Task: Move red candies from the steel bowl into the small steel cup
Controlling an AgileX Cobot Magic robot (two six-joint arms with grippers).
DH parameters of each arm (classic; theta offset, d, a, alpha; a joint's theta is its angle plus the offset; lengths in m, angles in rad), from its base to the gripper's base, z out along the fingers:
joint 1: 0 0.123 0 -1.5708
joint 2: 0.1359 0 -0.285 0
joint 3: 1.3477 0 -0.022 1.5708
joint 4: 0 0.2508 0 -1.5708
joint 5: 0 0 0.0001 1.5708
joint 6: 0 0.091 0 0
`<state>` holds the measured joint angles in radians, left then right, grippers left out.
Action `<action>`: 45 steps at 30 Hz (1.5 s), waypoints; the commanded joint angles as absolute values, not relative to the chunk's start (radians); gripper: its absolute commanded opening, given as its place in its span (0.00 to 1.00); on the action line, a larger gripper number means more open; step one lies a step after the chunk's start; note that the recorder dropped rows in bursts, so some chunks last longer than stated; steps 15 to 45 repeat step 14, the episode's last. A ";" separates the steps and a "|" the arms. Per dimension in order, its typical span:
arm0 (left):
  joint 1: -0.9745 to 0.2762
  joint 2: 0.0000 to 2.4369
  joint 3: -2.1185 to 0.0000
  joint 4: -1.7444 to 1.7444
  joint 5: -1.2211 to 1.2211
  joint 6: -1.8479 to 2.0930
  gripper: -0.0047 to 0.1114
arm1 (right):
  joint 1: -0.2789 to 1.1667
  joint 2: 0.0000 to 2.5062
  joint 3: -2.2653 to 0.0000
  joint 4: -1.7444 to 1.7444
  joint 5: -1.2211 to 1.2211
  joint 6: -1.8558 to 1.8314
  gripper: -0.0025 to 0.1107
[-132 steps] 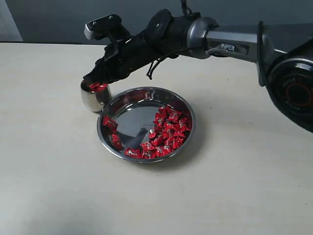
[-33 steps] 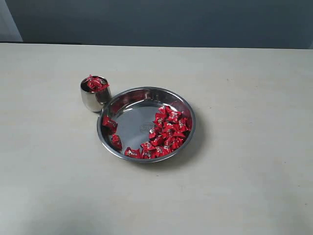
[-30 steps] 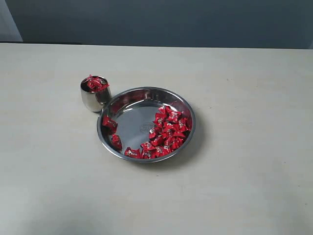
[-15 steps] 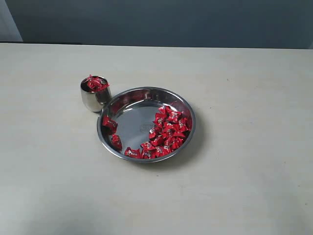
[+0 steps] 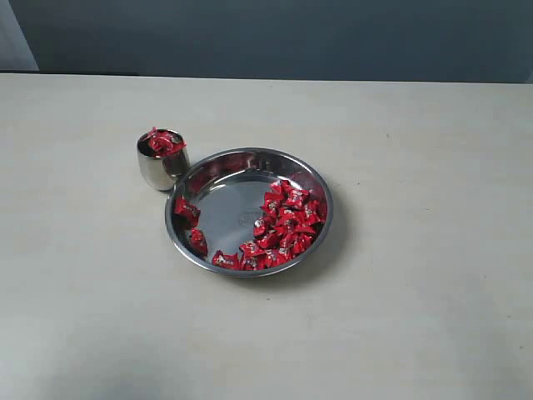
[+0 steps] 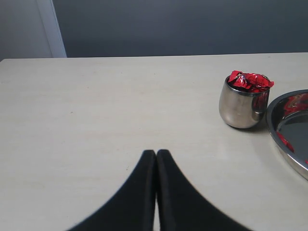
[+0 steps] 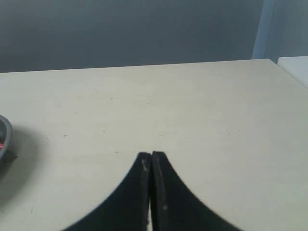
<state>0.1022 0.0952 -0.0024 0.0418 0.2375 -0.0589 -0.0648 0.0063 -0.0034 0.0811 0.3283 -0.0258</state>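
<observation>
Most shiny red-wrapped candies [image 5: 283, 225] heap at the wide steel bowl's [image 5: 250, 152] four o'clock, seemingly nearer the right claw [image 7: 151, 155] than the left claw [image 6: 156, 153], both shut and empty.

Lab-like: pale tabletop [image 5: 416, 333], grey wall [image 5: 291, 33]

No writing can be read anywhere; the red candies [image 5: 284, 225] carry small pale marks on their wrappers, too small to make out; a faint stamp [image 5: 247, 218] at the centre of the steel bowl [image 5: 218, 200] is equally illegible.
</observation>
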 commanded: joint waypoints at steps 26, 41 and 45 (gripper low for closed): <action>0.097 0.086 0.000 0.043 0.233 -0.061 0.04 | -0.069 0.000 0.000 0.106 0.324 -0.026 0.02; 0.097 0.086 0.000 0.043 0.233 -0.061 0.04 | -0.069 0.000 0.000 0.106 0.324 -0.026 0.02; 0.097 0.086 0.000 0.043 0.233 -0.061 0.04 | -0.069 0.000 0.000 0.106 0.324 -0.026 0.02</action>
